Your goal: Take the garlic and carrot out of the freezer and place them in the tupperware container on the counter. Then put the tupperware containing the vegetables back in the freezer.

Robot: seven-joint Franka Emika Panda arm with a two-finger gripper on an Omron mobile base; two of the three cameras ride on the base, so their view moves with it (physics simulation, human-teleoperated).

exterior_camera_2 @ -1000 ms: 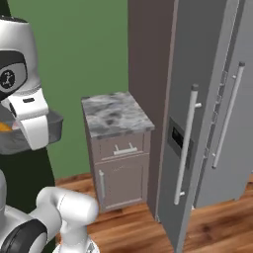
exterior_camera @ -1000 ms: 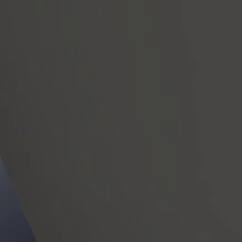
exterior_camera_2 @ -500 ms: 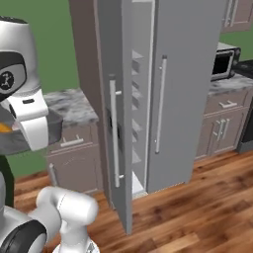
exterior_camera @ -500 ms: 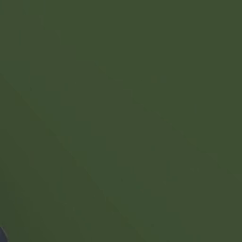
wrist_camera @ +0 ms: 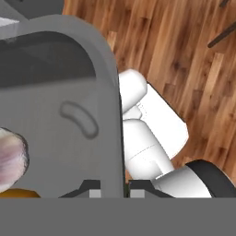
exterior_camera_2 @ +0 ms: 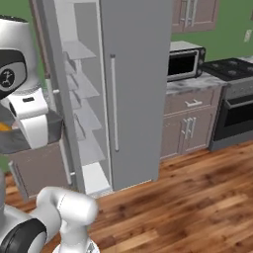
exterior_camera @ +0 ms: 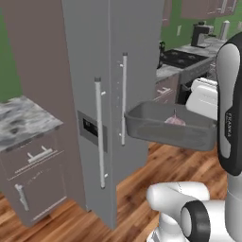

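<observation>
Base had swung round to the open freezer [exterior_camera_2: 84, 104], pincer [wrist_camera: 110, 191] clamped on the tupperware container's [exterior_camera: 165, 126] rim, garlic [exterior_camera: 175, 121] aboard, ready for shelving.

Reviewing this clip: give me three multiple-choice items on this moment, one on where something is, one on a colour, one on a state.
1. Where is the garlic?
A. on the counter
B. inside the tupperware container
C. on a freezer shelf

2. What colour is the tupperware container?
A. dark grey
B. orange
C. green

3. What state is the freezer in?
A. door shut
B. door open, inner shelves showing
C. lying on its side

Answers: 1 B, the pinkish bulb sits within the tray's rim in the left base view. 2 A, its walls are dark grey. 3 B, the right base view shows the slanted shelves behind the opened door.
</observation>
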